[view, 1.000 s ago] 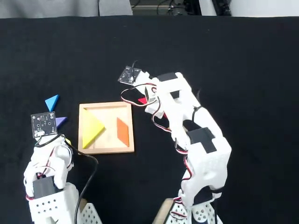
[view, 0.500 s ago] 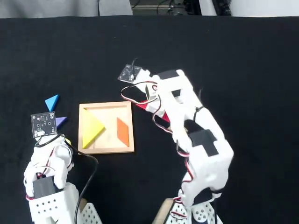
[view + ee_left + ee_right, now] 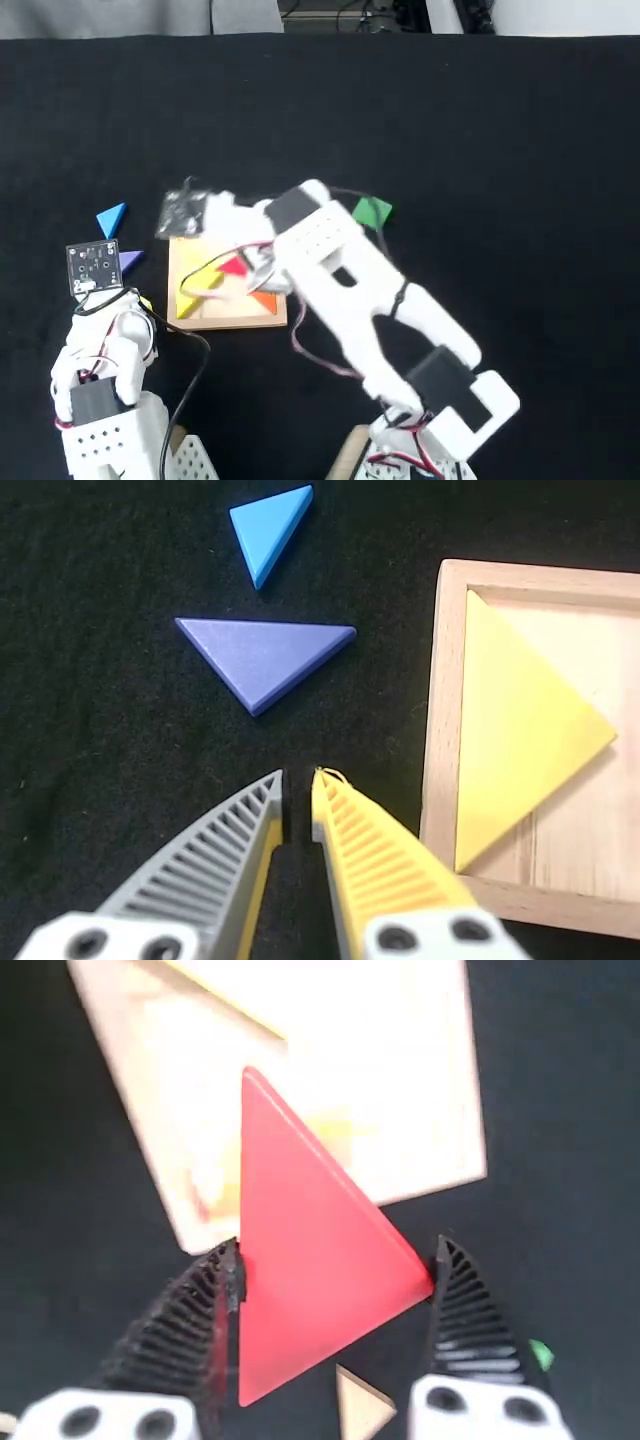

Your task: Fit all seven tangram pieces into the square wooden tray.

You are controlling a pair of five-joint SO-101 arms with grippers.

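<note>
The square wooden tray [image 3: 230, 321] lies left of centre, with a yellow triangle [image 3: 198, 284] and an orange parallelogram [image 3: 266, 299] inside it. My right gripper [image 3: 236, 268] hangs over the tray, shut on a red triangle [image 3: 310, 1250] that sits edge to edge between its black fingers [image 3: 215, 1290]. Below that triangle I see the tray's pale floor [image 3: 330, 1050]. My left gripper [image 3: 298, 780] is shut and holds nothing, beside the tray rim [image 3: 441, 700]. Ahead of it lie a purple triangle [image 3: 262, 658] and a blue triangle [image 3: 270, 525].
A green piece [image 3: 372, 211] lies on the black cloth right of the tray. The blue triangle [image 3: 111, 218] and purple triangle [image 3: 131, 262] lie left of the tray, near the left arm [image 3: 100, 350]. A small pale triangle [image 3: 360, 1412] shows under the right gripper.
The right arm has swung left from beside the tray's far right corner to over the tray, carrying the red triangle. The green piece now shows. The left arm has not moved.
</note>
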